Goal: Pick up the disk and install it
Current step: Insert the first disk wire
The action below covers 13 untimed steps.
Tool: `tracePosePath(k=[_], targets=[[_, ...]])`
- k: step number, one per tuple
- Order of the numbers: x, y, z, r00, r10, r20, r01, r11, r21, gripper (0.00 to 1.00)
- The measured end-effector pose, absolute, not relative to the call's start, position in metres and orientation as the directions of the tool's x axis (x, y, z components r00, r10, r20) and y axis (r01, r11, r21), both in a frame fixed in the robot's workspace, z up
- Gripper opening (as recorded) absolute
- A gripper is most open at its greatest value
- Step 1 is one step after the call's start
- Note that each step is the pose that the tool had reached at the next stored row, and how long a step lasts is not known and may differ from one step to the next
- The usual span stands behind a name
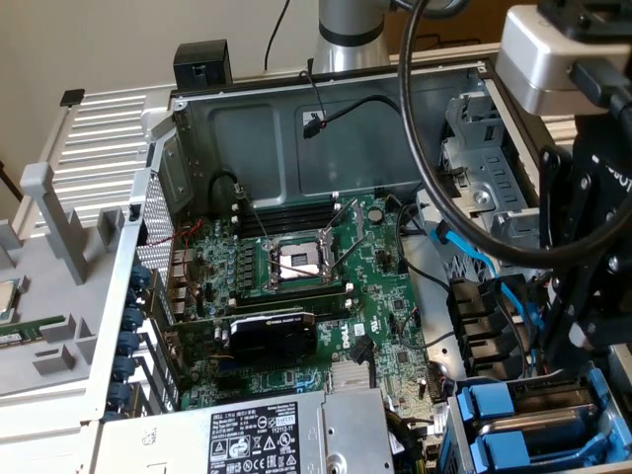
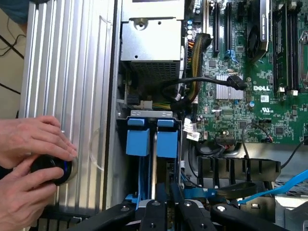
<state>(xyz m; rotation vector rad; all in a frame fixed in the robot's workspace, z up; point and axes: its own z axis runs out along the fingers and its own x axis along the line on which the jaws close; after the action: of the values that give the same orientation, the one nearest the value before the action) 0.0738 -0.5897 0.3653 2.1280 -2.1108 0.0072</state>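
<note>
Right now your disk (image 2: 154, 154) stands on edge in the grey drive cage (image 2: 149, 113), just beside the power-supply box (image 2: 151, 48). From the wrist view you see it edge-on: a thin strip of silver metal between two bright blue plastic rails, whose squared tabs face the camera. Its label is turned out of sight.

Your gripper (image 2: 166, 209) hangs directly over the disk's near end, with the silver strip running in under its black body. You cannot tell from these pictures whether it is clamped on the disk or free of it.

The green motherboard (image 2: 250, 106) lies on the cage's other side. On the ribbed aluminium panel (image 2: 72, 72), a person's hands (image 2: 31, 142) wrap around a round black knob (image 2: 50, 168).
</note>
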Motion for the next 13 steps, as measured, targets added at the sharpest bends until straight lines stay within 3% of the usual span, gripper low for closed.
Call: tracePosePath(k=[13], targets=[[0.0781, -0.5848, 0.3653, -0.019, -0.994, 0.105, -0.995, 0.029, 0.099, 0.16]])
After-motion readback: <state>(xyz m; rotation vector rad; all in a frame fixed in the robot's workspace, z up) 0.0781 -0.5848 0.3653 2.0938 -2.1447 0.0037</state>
